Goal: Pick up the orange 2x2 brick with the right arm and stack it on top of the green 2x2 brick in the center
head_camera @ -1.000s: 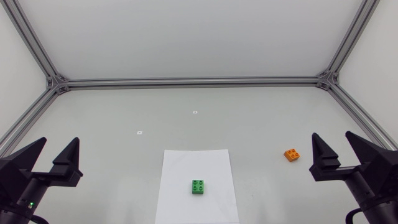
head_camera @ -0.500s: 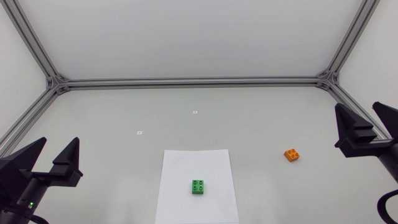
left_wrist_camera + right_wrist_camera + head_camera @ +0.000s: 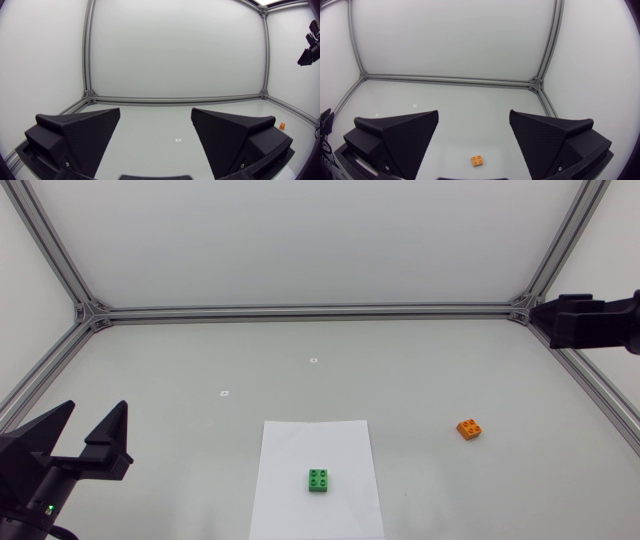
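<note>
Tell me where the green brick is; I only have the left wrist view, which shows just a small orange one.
Observer: In the head view the green 2x2 brick sits studs up on a white paper sheet near the middle of the table.
Operator: Is the orange one gripped?
Observer: No. The right wrist view shows the orange 2x2 brick lying on the bare table, with the right hand open and apart from it.

A robotics lab test cell: a white table [image 3: 180, 370] boxed in by plain white panels [image 3: 300, 240] on aluminium frame rails [image 3: 300, 311], marker tags [image 3: 313, 360] and a paper sheet [image 3: 316, 445] on it, left gripper [image 3: 96, 410] and right gripper [image 3: 474, 114] at its sides.
</note>
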Robot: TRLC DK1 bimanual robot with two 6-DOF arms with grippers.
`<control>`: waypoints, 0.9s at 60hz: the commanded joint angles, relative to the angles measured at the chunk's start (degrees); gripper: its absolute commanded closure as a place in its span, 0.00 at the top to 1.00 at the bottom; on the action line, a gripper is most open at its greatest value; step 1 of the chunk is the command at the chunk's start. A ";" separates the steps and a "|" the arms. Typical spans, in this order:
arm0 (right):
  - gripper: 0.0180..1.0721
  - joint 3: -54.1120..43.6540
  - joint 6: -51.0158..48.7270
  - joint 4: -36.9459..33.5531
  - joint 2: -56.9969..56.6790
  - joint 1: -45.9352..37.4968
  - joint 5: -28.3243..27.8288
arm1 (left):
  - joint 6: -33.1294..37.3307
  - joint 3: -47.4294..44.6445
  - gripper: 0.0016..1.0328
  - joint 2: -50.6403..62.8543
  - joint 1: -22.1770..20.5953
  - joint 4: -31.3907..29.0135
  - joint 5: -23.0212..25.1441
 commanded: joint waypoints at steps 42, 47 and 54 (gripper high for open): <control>0.95 8.95 -28.41 -12.74 28.83 -6.49 -5.60 | 0.33 -2.35 0.96 -0.23 -0.04 -0.65 0.16; 0.95 8.60 -29.47 -13.44 32.96 -6.41 -5.34 | 0.33 -2.35 0.96 -0.23 -0.04 -0.65 0.16; 0.95 7.72 -30.52 -13.00 38.23 -6.41 -4.64 | 0.33 -2.35 0.96 -0.23 -0.04 -0.65 0.16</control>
